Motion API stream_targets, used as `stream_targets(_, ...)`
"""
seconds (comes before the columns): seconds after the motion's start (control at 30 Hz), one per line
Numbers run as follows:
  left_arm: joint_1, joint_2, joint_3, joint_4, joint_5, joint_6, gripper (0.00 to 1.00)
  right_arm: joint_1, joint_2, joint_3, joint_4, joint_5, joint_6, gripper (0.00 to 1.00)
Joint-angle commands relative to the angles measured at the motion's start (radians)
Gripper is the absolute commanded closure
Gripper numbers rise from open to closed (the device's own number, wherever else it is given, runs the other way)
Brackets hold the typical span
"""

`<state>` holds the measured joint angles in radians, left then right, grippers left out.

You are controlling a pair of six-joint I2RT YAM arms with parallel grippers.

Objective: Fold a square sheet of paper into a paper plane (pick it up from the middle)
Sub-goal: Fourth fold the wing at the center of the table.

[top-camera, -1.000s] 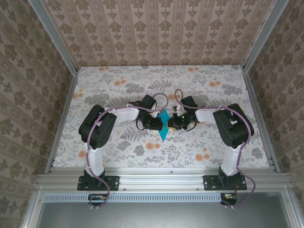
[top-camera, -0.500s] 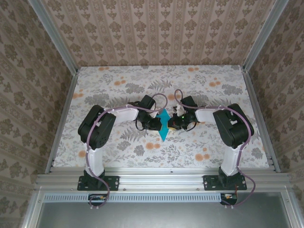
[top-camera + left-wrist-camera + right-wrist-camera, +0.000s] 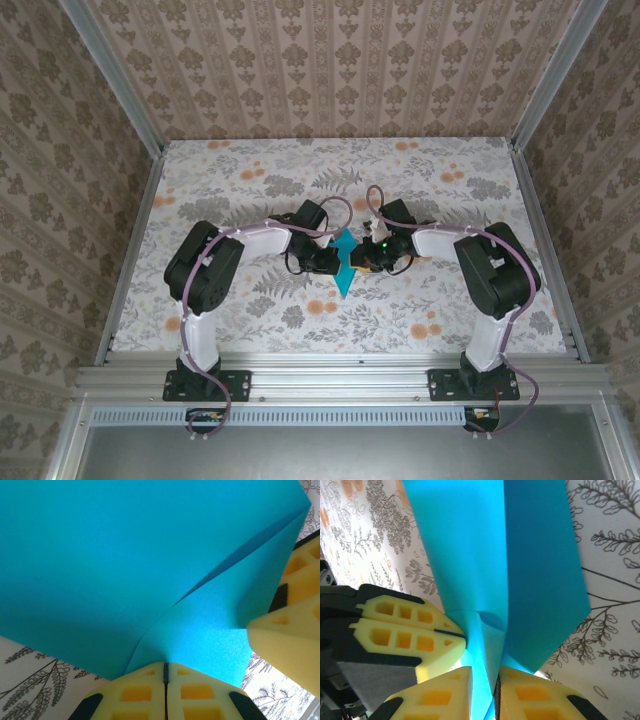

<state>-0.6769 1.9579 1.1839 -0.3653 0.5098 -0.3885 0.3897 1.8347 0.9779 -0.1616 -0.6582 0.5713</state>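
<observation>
**Left claw clamped on the teal sheet, right claw loose around it**

From above, we see the thin teal-blue square sheet of paper (image 3: 345, 268) near the middle of the floral-patterned table (image 3: 450, 300). It shows as a narrow, pointed diamond between the two arms. Both arms reach inward so that their claws meet at the sheet from either side.

In the left wrist view, the left gripper (image 3: 165, 666) has its two yellow foam pads pressed flat together. Only a thin dark seam runs between them, and the near edge of the sheet is pinched in that seam. From there the paper fans up and away. A soft crease runs diagonally across it toward the upper right, and the leafy table print shows under its lower corners. One yellow foam finger (image 3: 285, 640) of the other arm touches the sheet's right side.

In the right wrist view, the right gripper (image 3: 486, 672) has its pads a little apart. A curled fold of the sheet passes down through the gap. The paper lies against the inner face of the right-hand pad, but we see no squeeze on it. Just beside it, on the left of this view, the left claw's pads are closed on the same fold. Above them the sheet rises in two long panels that meet at a vertical crease.

We cannot tell whether the sheet's lower tip touches the table.
</observation>
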Motion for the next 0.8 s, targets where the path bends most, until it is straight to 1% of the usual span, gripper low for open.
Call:
stream_targets(0.0,0.013,0.059,-0.032,-0.038,-0.068,0.018,0.93,0.009,-0.039,0.005,-0.033,0.015,-0.018,0.79)
stream_targets(0.13,0.013,0.058,-0.032,-0.04,-0.068,0.021,0.93,0.012,-0.039,0.009,-0.035,0.017,-0.017,0.81)
stream_targets(0.37,0.013,0.058,-0.031,-0.04,-0.065,0.022,0.94,0.031,-0.02,0.029,-0.037,0.028,-0.017,0.88)
stream_targets(0.63,0.014,0.062,-0.033,-0.034,-0.06,0.021,0.94,0.048,0.007,0.065,-0.094,0.08,-0.049,0.9)
stream_targets(0.77,0.014,0.066,-0.032,-0.032,-0.057,0.022,0.94,0.056,0.02,0.076,-0.104,0.087,-0.058,0.9)
